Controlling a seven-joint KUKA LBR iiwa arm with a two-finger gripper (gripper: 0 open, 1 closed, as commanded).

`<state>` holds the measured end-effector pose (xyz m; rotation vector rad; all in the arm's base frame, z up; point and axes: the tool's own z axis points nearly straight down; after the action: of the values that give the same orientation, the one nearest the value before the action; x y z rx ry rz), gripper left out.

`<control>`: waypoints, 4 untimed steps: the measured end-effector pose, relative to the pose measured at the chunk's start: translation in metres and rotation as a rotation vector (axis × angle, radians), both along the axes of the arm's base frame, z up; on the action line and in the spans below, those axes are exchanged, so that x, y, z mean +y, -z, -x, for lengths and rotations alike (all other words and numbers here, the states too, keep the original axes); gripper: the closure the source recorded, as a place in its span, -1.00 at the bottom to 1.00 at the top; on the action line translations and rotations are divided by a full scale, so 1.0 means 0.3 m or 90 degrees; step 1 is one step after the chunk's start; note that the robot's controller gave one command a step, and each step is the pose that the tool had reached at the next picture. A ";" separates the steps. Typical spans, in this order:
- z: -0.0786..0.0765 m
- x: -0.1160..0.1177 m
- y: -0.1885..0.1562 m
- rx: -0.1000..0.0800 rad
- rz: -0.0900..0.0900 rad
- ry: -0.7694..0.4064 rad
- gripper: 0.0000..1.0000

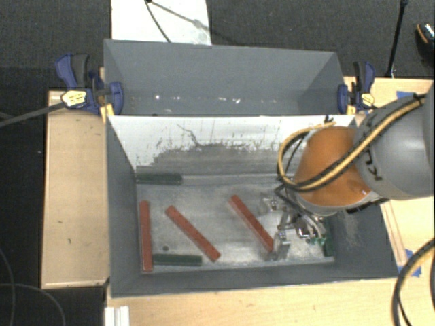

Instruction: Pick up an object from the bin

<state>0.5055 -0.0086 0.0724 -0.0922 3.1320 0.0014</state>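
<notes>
Camera view puts our gripper (281, 242) low at the near end of the right-hand red stick (248, 217) on the bin (204, 197) floor. Clenched or released, we can't tell. Nothing is lifted yet, so grasp and raise remain.

The bin (204, 141) is matt grey metal, its back wall scuffed and scratched pale. The red sticks (193, 233) and dark green sticks (177, 259) look matt — perhaps wood. The orange cover (326, 172) is smooth and glossy — the arm shell (401, 148) smooth grey.
</notes>
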 end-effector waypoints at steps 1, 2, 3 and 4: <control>0.035 -0.030 0.008 0.006 0.000 0.014 -1.00; 0.033 -0.030 0.007 0.005 0.000 0.013 1.00; -0.058 -0.027 -0.345 -0.002 0.001 0.020 1.00; -0.050 -0.027 -0.331 0.004 0.000 0.020 -1.00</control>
<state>0.5205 -0.0168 0.1716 -0.0442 3.1388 0.0004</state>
